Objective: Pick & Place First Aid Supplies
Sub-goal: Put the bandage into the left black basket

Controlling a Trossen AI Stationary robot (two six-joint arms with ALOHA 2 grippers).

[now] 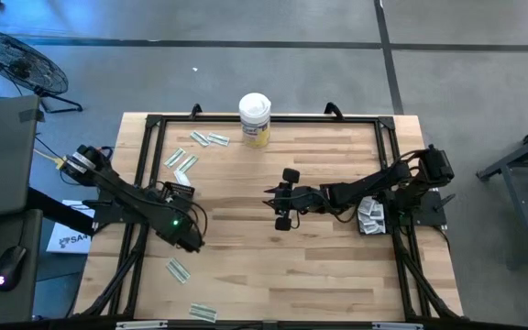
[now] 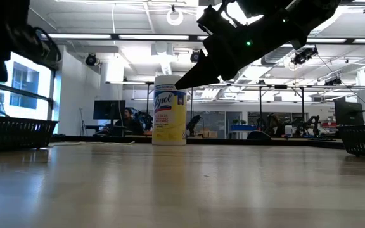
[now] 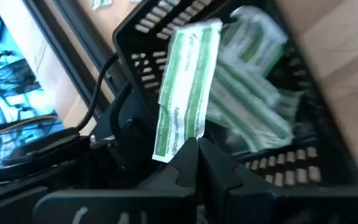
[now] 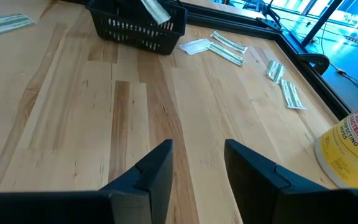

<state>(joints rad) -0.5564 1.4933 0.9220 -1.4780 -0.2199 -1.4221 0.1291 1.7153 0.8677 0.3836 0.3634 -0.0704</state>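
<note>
Closed jaws pinch a green-white strip (image 3: 185,93) above a black basket (image 3: 328,155).

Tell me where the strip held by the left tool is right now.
In the left wrist view the green-white strip is pinched in the left tool, hanging over the black basket of packets on the table's left side.

I see a pale wooden table (image 1: 273,266) edged by a black frame. A white-lidded, yellow-labelled canister (image 1: 255,119) stands at the far edge, beyond the right gripper (image 1: 282,199). Green-white strips (image 1: 183,163) lie scattered beyond the left gripper (image 1: 191,240), more strips (image 1: 179,269) just on its near side. One black basket (image 1: 178,192) sits beside it, another (image 1: 371,216) behind the right gripper.
</note>
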